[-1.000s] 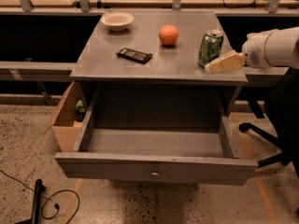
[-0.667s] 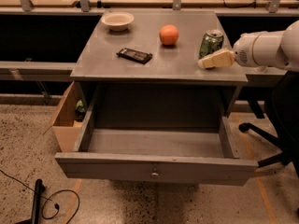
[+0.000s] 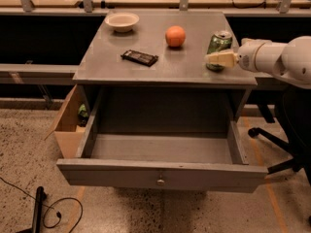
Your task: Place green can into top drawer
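The green can (image 3: 220,41) stands upright near the right edge of the grey cabinet top (image 3: 146,74). My gripper (image 3: 212,58) reaches in from the right on a white arm (image 3: 274,58). Its cream tip lies across the lower front of the can. The top drawer (image 3: 160,176) is pulled wide open below the cabinet top. Its grey inside is bare, and the small round knob (image 3: 160,181) shows on its front panel.
On the cabinet top are an orange (image 3: 175,36), a pale bowl (image 3: 122,21) at the back left and a black bar (image 3: 140,57). A tan wooden box (image 3: 68,125) stands left of the drawer. A chair base (image 3: 277,144) is at the right and a cable (image 3: 58,212) lies on the floor.
My gripper has moved left along the cabinet top's right side, from beside the can to across its lower front. The can, the drawer and the other objects have not moved.
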Motion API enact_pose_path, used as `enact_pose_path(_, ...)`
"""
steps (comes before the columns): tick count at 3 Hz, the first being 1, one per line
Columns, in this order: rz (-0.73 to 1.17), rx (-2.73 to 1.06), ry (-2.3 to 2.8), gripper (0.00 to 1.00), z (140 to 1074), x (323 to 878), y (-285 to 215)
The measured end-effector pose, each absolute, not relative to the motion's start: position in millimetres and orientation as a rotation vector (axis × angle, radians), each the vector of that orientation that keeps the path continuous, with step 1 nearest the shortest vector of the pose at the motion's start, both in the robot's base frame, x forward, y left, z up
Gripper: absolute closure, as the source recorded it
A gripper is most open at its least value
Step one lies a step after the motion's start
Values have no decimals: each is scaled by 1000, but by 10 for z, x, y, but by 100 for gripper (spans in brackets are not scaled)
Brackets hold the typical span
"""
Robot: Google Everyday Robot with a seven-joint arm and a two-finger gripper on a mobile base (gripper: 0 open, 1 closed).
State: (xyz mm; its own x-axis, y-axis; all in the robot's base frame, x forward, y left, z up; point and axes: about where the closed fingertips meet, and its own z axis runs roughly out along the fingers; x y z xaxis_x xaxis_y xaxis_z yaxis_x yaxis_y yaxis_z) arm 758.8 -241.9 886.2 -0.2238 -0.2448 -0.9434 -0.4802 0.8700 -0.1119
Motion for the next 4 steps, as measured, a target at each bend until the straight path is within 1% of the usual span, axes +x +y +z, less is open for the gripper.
enact_pose_path(1, 282, -508, 1781, 41, 8838, 7577, -2379)
enact_pose_path(2, 339, -477, 1753, 64, 8829, 7431, -2302)
enact_pose_path(3, 418, -494, 1710, 88, 9006, 7133, -2211)
enact_pose_path(4, 512, -560, 1708, 100, 9161, 6702, -2071)
